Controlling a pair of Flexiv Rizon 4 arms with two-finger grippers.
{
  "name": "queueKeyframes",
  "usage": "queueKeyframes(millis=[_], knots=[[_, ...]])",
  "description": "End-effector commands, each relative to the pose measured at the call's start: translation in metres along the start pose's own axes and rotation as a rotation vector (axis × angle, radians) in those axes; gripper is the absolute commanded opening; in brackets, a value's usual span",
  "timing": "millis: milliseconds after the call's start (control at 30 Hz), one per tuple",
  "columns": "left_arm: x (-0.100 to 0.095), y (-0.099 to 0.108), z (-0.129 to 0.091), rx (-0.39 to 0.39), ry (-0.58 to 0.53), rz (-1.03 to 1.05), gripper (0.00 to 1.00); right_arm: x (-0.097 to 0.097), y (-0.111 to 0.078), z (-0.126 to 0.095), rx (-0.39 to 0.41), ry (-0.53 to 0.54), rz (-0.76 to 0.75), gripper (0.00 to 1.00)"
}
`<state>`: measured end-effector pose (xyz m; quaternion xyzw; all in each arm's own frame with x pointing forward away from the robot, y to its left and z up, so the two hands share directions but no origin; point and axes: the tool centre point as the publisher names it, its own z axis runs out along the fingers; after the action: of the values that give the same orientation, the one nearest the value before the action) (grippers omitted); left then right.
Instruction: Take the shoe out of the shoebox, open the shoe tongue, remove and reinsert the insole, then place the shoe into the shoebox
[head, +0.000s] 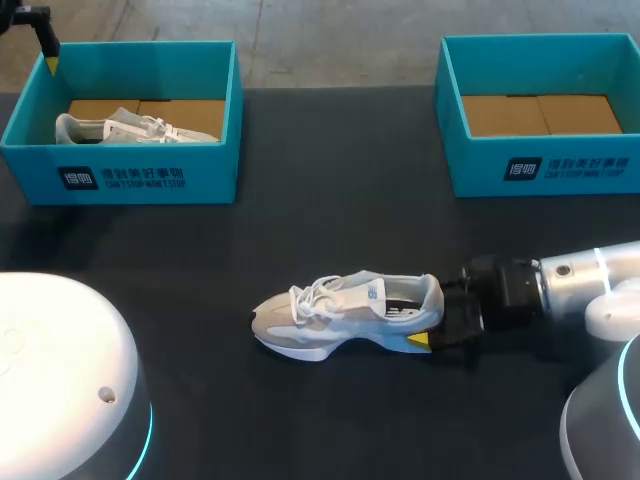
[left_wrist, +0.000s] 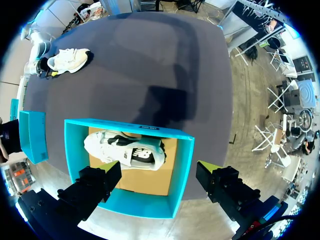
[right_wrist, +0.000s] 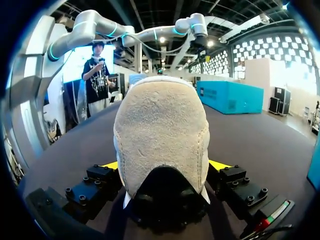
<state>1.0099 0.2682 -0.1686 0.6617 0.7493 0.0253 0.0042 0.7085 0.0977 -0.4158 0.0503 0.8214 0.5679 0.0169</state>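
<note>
A grey and white shoe (head: 345, 315) lies on its sole in the middle of the black table, toe to the left. My right gripper (head: 440, 315) is at its heel, open, one finger on each side. In the right wrist view the suede heel (right_wrist: 160, 135) fills the space between the fingers (right_wrist: 102, 177) of the right gripper (right_wrist: 165, 167). A second white shoe (head: 130, 127) lies in the left teal shoebox (head: 140, 180). My left gripper (head: 48, 55) hangs open above that box's far left corner; the left wrist view looks down on this shoe (left_wrist: 125, 152) ahead of the left gripper (left_wrist: 160, 182).
An empty teal shoebox (head: 540, 165) with a cardboard floor stands at the back right. Bare black table lies between the two boxes and around the shoe. My arms' white bases sit at the near corners.
</note>
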Motion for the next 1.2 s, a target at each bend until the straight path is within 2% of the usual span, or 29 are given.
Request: queueKeyframes(millis=[33,867,900,933,967,1067,1200], knots=[[0.0002,-0.0015,-0.0004,-0.002,0.002,0.0,1.0,-0.0017,-0.0004,0.0045,0.005,0.003,-0.002,1.0],[0.0002,-0.0015,-0.0004,-0.002,0.002,0.0,1.0,0.0039,0.0052,0.0123,-0.009,0.003,-0.052,1.0],[0.0002,-0.0015,-0.0004,-0.002,0.002,0.0,1.0,0.0038,0.0054,0.0126,-0.01,0.003,-0.052,0.8],[0.0002,-0.0015,-0.0004,-0.002,0.002,0.0,1.0,0.0039,0.0055,0.013,-0.011,0.003,-0.053,0.52],[0.0002,-0.0015,-0.0004,-0.002,0.002,0.0,1.0,0.0039,0.0055,0.0132,-0.011,0.003,-0.053,0.44],[0.0002,-0.0015,-0.0004,-0.002,0.002,0.0,1.0,0.0044,0.0051,0.0137,-0.017,-0.002,-0.053,0.0],[0.0002,-0.0015,-0.0004,-0.002,0.002,0.0,1.0,0.0063,0.005,0.0135,-0.021,-0.007,-0.055,0.0]])
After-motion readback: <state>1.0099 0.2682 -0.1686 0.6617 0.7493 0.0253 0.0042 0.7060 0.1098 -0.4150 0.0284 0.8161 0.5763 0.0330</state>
